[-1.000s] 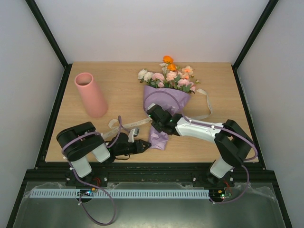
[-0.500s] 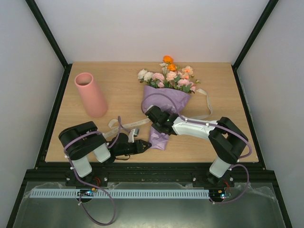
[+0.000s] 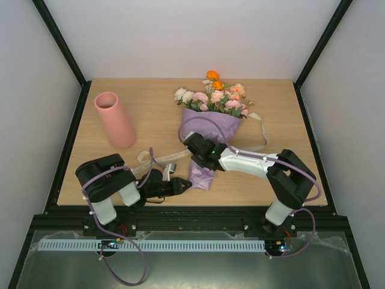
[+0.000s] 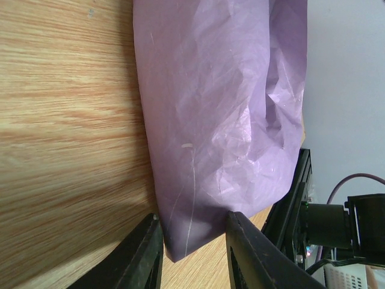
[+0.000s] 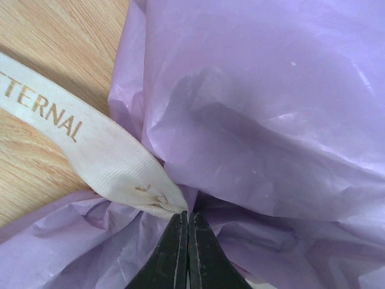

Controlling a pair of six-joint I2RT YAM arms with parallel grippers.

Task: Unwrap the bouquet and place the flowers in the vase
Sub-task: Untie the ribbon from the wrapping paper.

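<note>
Pinching together at the cream woven ribbon (image 5: 90, 153), the right gripper (image 5: 185, 226) presses into the bouquet (image 3: 212, 129)'s crinkled glossy lilac wrap; the left gripper (image 4: 191, 241) straddles its tip, about a quarter open.

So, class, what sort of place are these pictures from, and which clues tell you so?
Probably a robot test cell, not a home or shop. A bare light wooden tabletop sits between plain white walls framed by black struts, and the only props are a lilac-wrapped flower bouquet and a salmon-pink cylinder vase.
</note>
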